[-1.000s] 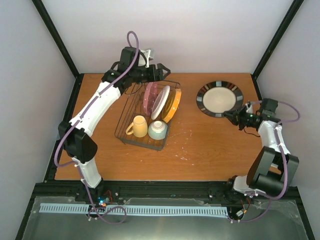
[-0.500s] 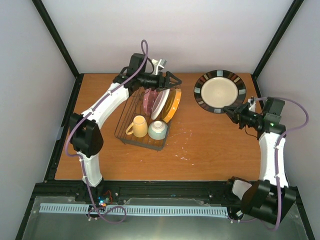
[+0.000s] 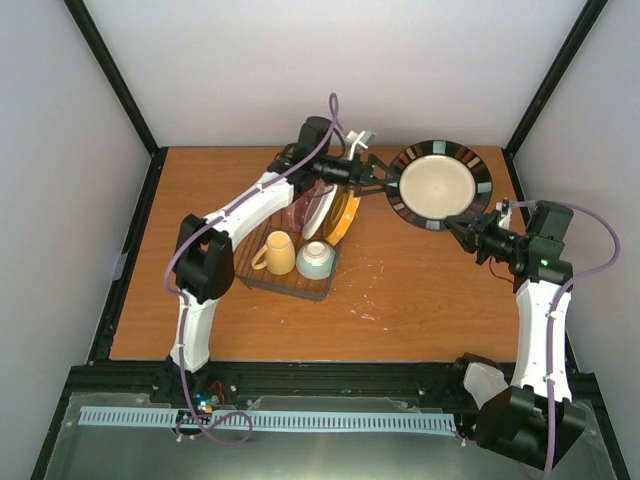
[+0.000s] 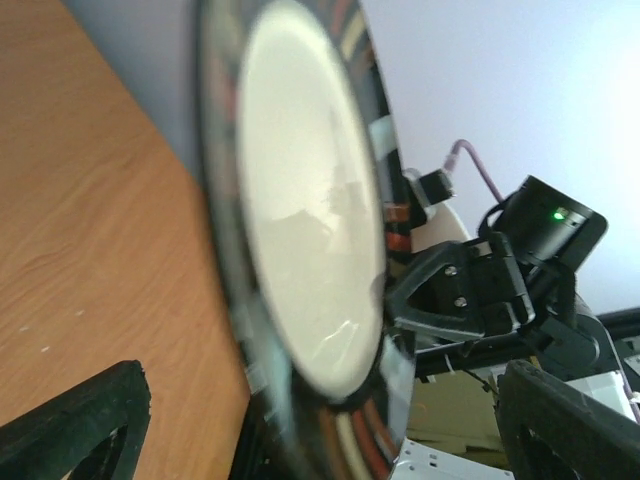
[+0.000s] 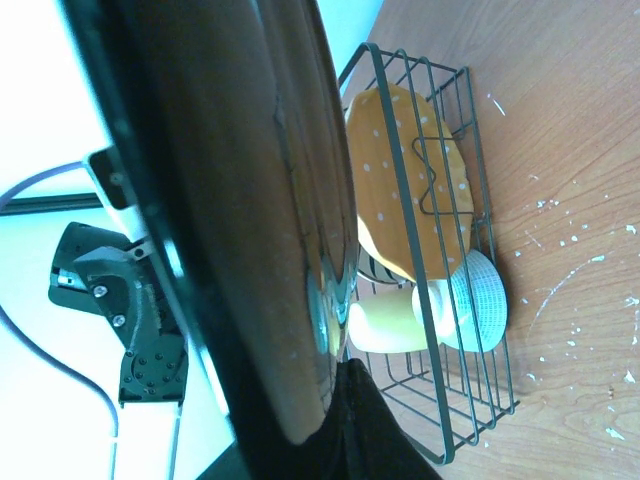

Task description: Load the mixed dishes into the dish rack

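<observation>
To the right of the dish rack point(image 3: 258, 222), beyond its far corner, the beige plate with the dark rim point(image 3: 438, 183) is lifted off the worktop point(image 3: 420, 300) and hangs in the air, tilted so that its pale face shows to the camera above. The right hand point(image 3: 466, 228) has this plate: its two fingers are pressed together on the lower right part of the rim, and in the right wrist view the dark rim fills the picture just above one black finger point(image 5: 362, 420).

The left hand point(image 3: 383, 180) comes from the rack side and is at the left rim of the same plate. Its fingers point(image 4: 85, 425) stand wide apart, and in the left wrist view the lower edge of the plate is between them. I cannot tell if they touch the rim; they do not grip anything.

Inside the rack, at the far end, three plates stand on edge close together: the pink plate point(image 3: 297, 210) on the left, then the white plate point(image 3: 320, 207), then the orange dotted plate point(image 3: 345, 215) on the side nearest to the lifted plate. At the near end of the rack the yellow mug point(image 3: 277, 252) and the mint-green bowl point(image 3: 316, 259) sit side by side, the mug on the left, the bowl just beside it on the right.
</observation>
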